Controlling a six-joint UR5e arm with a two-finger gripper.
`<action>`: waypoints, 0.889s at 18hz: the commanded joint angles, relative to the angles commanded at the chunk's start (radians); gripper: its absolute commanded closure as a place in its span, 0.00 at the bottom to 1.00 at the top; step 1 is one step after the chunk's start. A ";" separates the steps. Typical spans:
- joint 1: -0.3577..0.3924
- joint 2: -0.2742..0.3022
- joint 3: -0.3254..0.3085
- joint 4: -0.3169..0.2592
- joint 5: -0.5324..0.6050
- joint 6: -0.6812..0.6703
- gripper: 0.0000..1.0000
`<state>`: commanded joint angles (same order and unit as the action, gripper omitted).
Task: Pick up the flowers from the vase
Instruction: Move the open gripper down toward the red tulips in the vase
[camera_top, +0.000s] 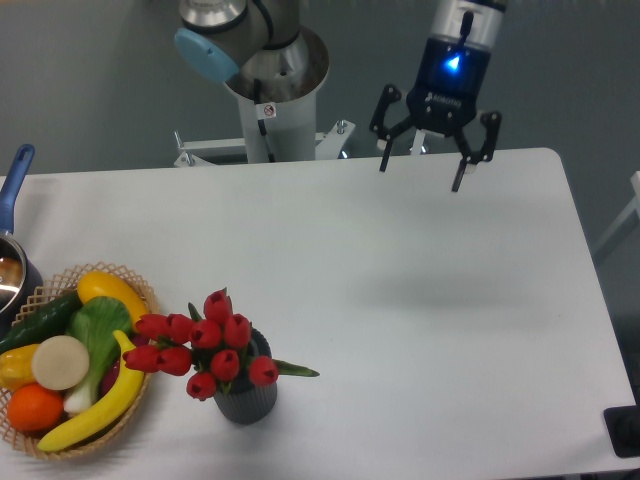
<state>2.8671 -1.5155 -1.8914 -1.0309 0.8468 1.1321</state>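
Red flowers (205, 343), ribbed dark grey vase (246, 400)

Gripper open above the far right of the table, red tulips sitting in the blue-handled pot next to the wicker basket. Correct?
Not quite. The camera view shows the bunch of red tulips standing in the small dark grey ribbed vase, not the blue-handled metal pot, which sits at the left edge. The rest holds: gripper open above the far right, vase beside the wicker basket.
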 joint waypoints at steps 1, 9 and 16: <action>-0.018 -0.006 0.003 0.006 -0.002 0.000 0.00; -0.098 -0.029 -0.012 0.064 -0.002 0.084 0.00; -0.163 -0.063 -0.021 0.069 -0.040 0.156 0.00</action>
<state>2.7045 -1.5784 -1.9128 -0.9618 0.8069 1.2882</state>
